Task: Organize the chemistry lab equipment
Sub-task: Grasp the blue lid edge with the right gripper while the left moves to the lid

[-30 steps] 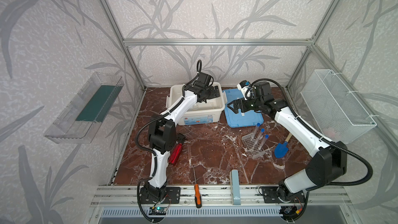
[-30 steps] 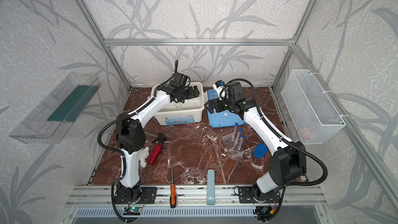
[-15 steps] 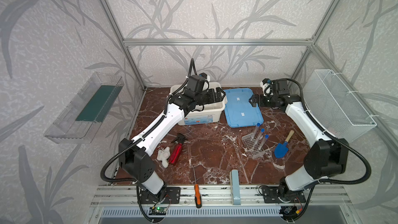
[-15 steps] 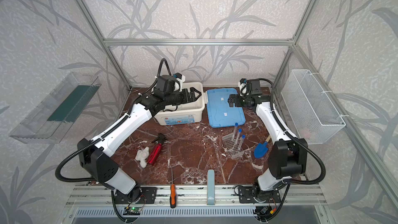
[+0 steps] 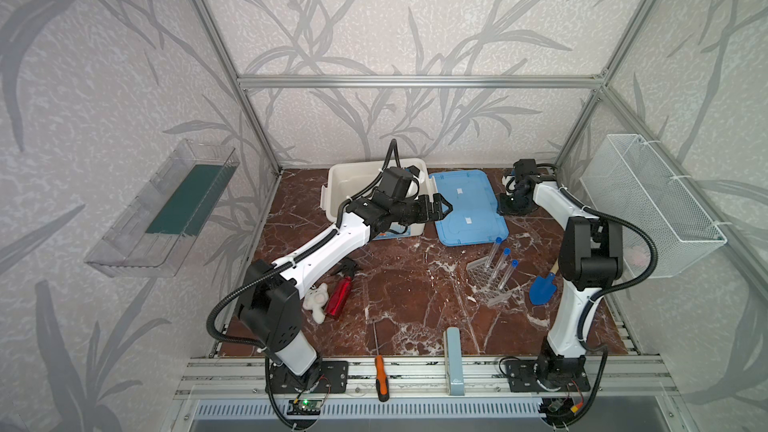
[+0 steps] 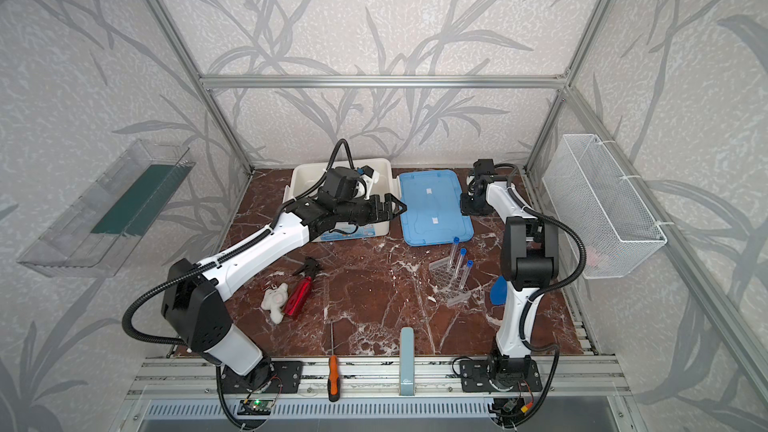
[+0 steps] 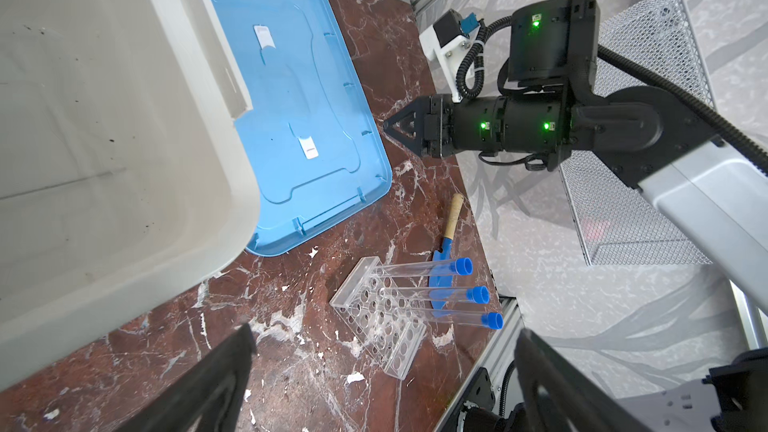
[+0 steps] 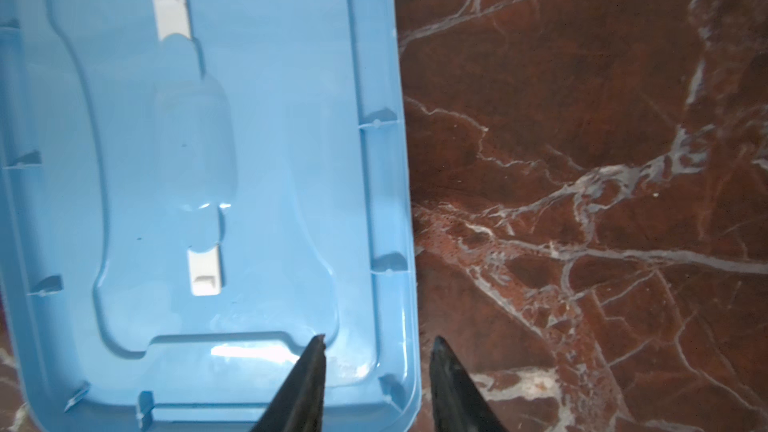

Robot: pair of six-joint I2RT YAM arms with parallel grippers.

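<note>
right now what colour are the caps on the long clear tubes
Blue caps, clearest in left wrist view

Counter (image 5: 415,297): red-brown marble, white veins. Lid (image 5: 465,201): light blue, white tabs. Bin (image 5: 345,178): off-white. Tubes (image 5: 500,266): clear, blue caps. Rack (image 5: 481,280): clear. Spray bottle (image 5: 338,299): red, black nozzle. Screwdriver (image 5: 380,380): orange handle. Trowel (image 5: 542,289): blue blade, tan handle. Walls (image 5: 415,14): pale, grey leaf pattern.
</note>
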